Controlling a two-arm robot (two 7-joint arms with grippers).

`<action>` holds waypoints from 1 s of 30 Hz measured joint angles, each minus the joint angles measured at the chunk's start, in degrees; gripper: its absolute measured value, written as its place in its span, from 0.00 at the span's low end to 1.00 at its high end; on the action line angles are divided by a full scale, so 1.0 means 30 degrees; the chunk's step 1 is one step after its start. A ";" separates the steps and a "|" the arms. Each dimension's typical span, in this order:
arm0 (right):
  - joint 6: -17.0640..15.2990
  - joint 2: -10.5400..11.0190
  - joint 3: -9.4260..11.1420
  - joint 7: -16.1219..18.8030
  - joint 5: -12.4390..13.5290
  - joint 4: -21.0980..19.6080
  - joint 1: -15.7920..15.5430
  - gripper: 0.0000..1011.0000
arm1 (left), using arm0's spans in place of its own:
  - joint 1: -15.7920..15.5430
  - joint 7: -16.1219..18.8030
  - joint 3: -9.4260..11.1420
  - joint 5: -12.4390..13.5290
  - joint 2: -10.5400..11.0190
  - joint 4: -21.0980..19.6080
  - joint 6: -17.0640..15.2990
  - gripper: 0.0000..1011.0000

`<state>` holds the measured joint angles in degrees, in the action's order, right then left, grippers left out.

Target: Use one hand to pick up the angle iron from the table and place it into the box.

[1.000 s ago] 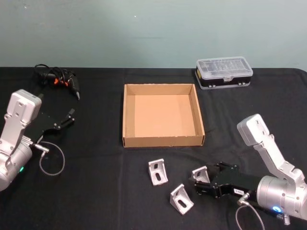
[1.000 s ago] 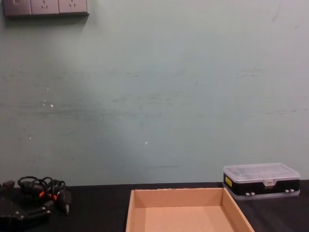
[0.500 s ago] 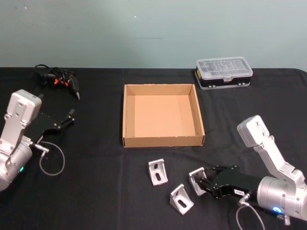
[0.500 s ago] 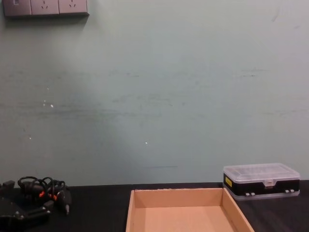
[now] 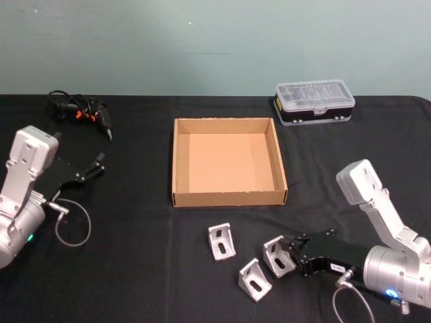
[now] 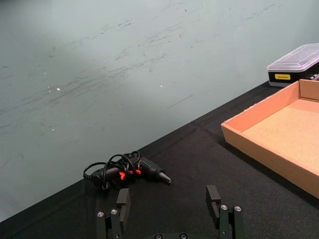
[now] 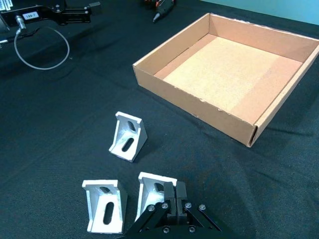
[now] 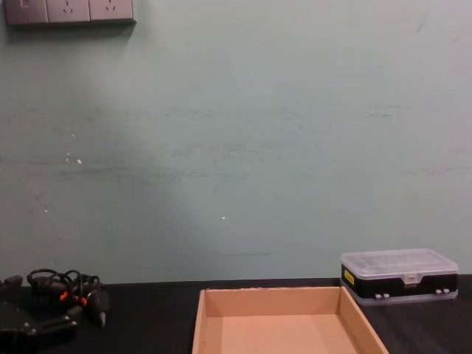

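Observation:
Three silver angle irons lie on the black table (image 5: pixel 135 256) in front of the tan cardboard box (image 5: pixel 178 161). My right gripper (image 5: pixel 289 248) reaches in from the right and is shut on the wall of the rightmost angle iron (image 5: pixel 277 256), which rests on the table. In the right wrist view the gripper (image 7: pixel 174 189) pinches that angle iron (image 7: pixel 151 188) at its edge. The other two angle irons (image 5: pixel 221 241) (image 5: pixel 255 278) lie free to its left. The box (image 7: pixel 199 107) holds nothing. My left gripper (image 5: pixel 94 166) is parked at the far left and stands open (image 6: pixel 168 198).
A clear-lidded black case (image 5: pixel 314 102) stands at the back right, beside the box's far corner. A bundle of black cables with orange marks (image 5: pixel 81 111) lies at the back left. A grey cable loop (image 5: pixel 72 229) rests by the left arm.
My right gripper's fingers have drawn together on the rightmost angle iron, and it has slid a little toward the near edge. The left arm has not moved.

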<state>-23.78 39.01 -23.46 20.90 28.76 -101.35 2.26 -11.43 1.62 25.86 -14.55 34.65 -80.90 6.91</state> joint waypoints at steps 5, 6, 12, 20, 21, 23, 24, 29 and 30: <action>0.0031 -0.0047 0.0092 0.0059 -0.0040 -0.0026 -0.0081 0.01 | 0.0001 0.0000 0.0001 0.0000 0.0000 0.0000 -0.0001 0.99; 0.0057 -0.0065 0.0130 0.0059 -0.0043 -0.0050 -0.0122 0.01 | 0.0000 0.0000 0.0001 0.0000 0.0000 0.0000 0.0000 0.99; 0.0213 -0.0070 0.0448 0.0032 0.0019 -0.0325 -0.0347 0.01 | 0.0000 -0.0001 0.0000 0.0000 0.0000 0.0000 -0.0001 0.99; 0.0345 0.0059 0.1028 -0.0223 0.0173 -0.1184 -0.0602 0.01 | 0.0000 0.0000 0.0000 0.0000 0.0000 -0.0001 -0.0001 0.99; 0.0361 0.0059 0.1142 -0.0317 0.0178 -0.1334 -0.0583 0.01 | 0.0000 0.0000 0.0001 0.0001 0.0000 0.0000 -0.0001 0.99; 0.0374 0.0001 0.1297 -0.0454 0.0175 -0.1527 -0.0443 0.01 | 0.0000 0.0000 0.0001 0.0000 0.0000 0.0000 -0.0001 0.99; 0.0379 -0.0025 0.1343 -0.0497 0.0167 -0.1575 -0.0375 0.01 | 0.0000 0.0000 0.0001 0.0000 0.0000 0.0000 -0.0001 0.99; 0.0433 -0.0402 0.1561 -0.0910 -0.0096 -0.1726 0.0373 0.01 | 0.0000 0.0000 0.0001 0.0001 0.0000 0.0000 0.0000 0.99; 0.0437 -0.0484 0.1565 -0.0971 -0.0187 -0.1692 0.0547 0.01 | 0.0000 0.0000 0.0000 0.0001 0.0000 0.0000 0.0000 0.99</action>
<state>-22.47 37.56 -18.77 17.99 28.20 -106.43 3.90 -11.43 1.62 25.86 -14.54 34.64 -80.90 6.91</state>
